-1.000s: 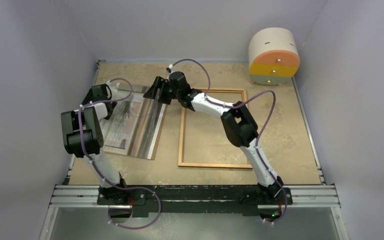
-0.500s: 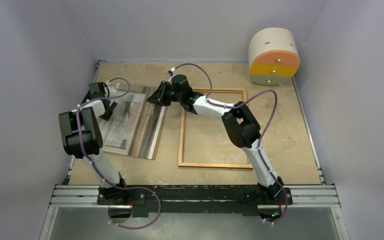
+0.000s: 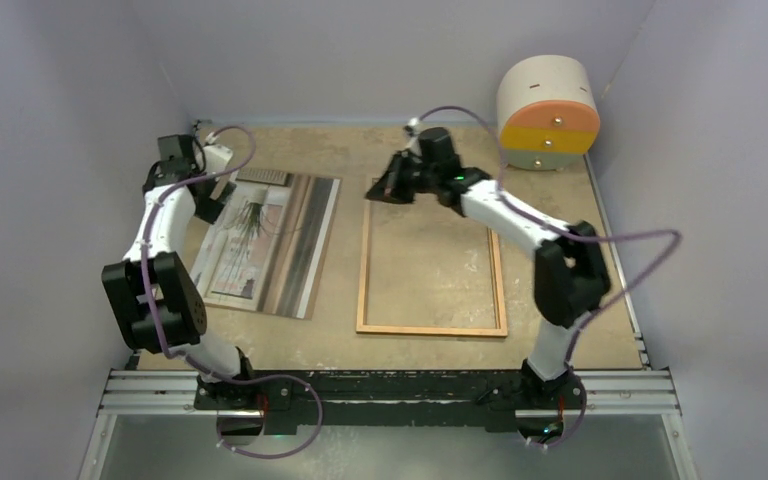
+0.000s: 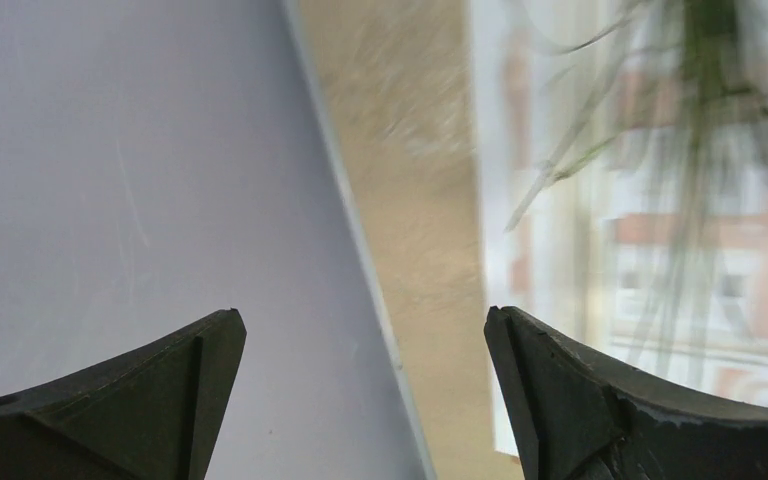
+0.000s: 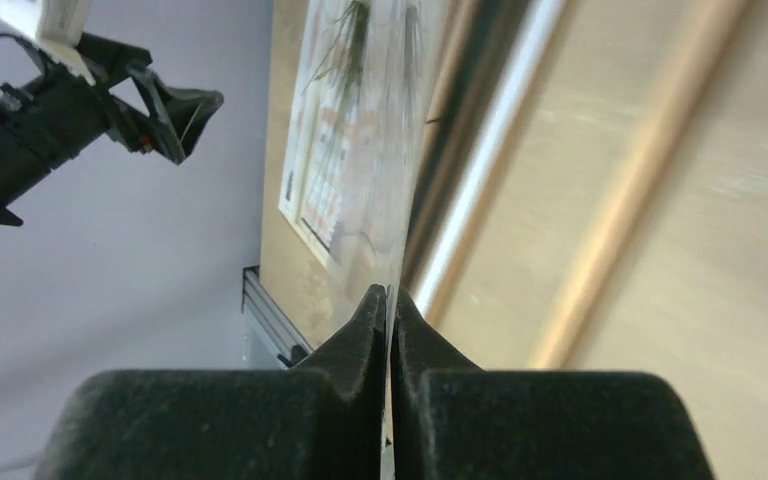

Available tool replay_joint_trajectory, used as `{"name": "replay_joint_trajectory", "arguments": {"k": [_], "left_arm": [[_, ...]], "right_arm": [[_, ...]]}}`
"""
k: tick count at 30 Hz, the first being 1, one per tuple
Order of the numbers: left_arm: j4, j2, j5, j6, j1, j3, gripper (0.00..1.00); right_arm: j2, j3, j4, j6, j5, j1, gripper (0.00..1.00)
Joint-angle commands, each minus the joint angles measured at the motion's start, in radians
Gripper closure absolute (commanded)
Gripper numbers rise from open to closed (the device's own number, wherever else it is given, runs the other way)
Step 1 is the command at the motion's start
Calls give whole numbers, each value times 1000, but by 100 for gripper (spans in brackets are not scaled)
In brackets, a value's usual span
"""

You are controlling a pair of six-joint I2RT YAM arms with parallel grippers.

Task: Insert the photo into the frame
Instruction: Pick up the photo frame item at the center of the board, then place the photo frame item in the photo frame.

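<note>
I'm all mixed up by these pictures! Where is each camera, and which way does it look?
Top: high behind the robot, looking down at the table; left arm and right arm show.
Left wrist: past its open left gripper, at the wall and photo.
Right wrist: over its shut right gripper, across the frame toward the photo.
All share the photo.

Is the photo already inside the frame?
No, the photo lies flat to the left of the frame, wholly outside its wooden border, with a gap between them.

No readable text, label, brand or number. Fine marks on the photo (image 3: 260, 245) too blurred to make out. Nothing legible on the drawer cabinet (image 3: 548, 110).
</note>
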Motion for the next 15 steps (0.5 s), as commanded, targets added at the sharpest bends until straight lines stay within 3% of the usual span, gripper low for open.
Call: {"name": "replay_joint_trajectory", "arguments": {"k": [1,3,6,10,13,15], "left_arm": [[-75,-66,51,-42,-161,-61,0],[-70,-62,53,-68,-222,-84,0],[-55,-52,51,-109,-325,-116,0],[-19,-29,14,-131,-455,-131,0],[8,2,-22,-142,-528,-121,0],[20,23,-41,-149,-574,-107,0]], "right_arm": [[-289,-281,-91,-150,-69,-209,100],[-387,-386,-106,-194,-47,-278,100],[-441,-414,-257,-285,48,-331,100],[-395,-367,-449,-370,233,-341,100],[-376,-367,-466,-375,311,-351,100],[-354,-358,-476,-372,341,-360,95]]}}
